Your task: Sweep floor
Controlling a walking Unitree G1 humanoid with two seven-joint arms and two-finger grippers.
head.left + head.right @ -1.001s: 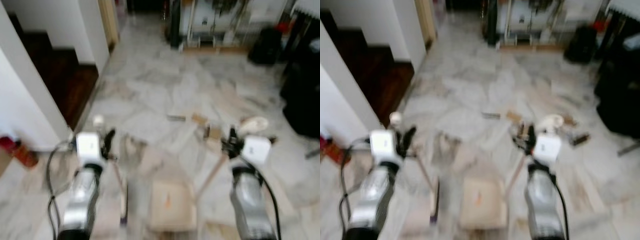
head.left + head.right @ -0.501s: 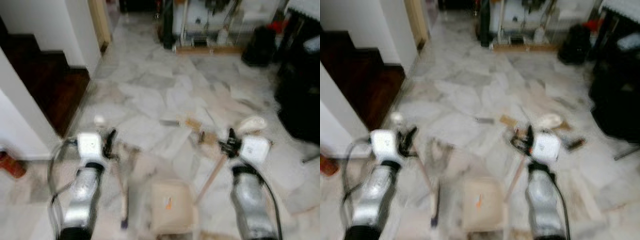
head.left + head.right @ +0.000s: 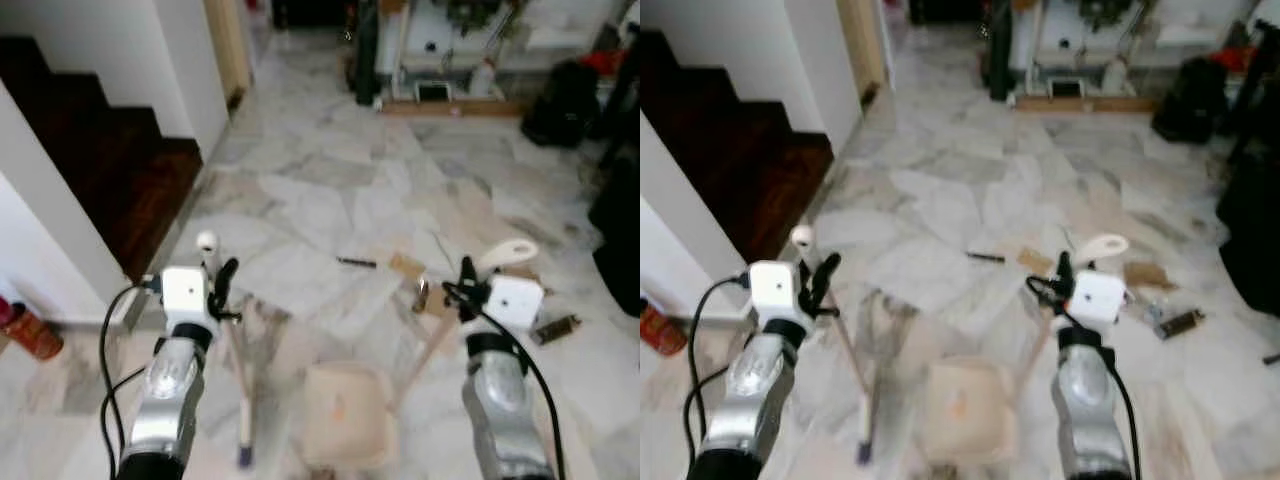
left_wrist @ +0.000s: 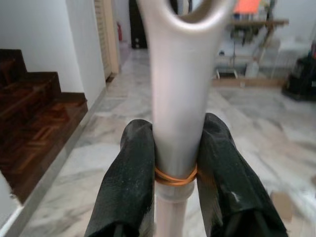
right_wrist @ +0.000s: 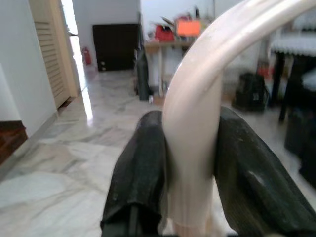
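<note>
The broom [image 3: 238, 370] is being held by the left gripper [image 4: 174, 163], whose fingers [image 4: 129, 182] are being kept clamped on its pale handle just above an orange band. The dustpan [image 3: 345, 425] is being carried by the right gripper [image 5: 190, 168], its fingers [image 5: 143, 168] closed round the curved cream handle, so that the pan is hanging low between the two arms, near the robot.

Compared with a second ago, the whole view is being shifted and sharpened: the camera is being moved as the robot walks, while both grips are being kept as they were. The scraps [image 3: 405, 266] on the marble floor [image 3: 320, 200], with a dark stick [image 3: 357, 263] beside them and a dark piece [image 3: 556, 328] to the far right, are now being seen clearly just ahead. Sweeping is judged not yet begun; the litter is being approached.
</note>
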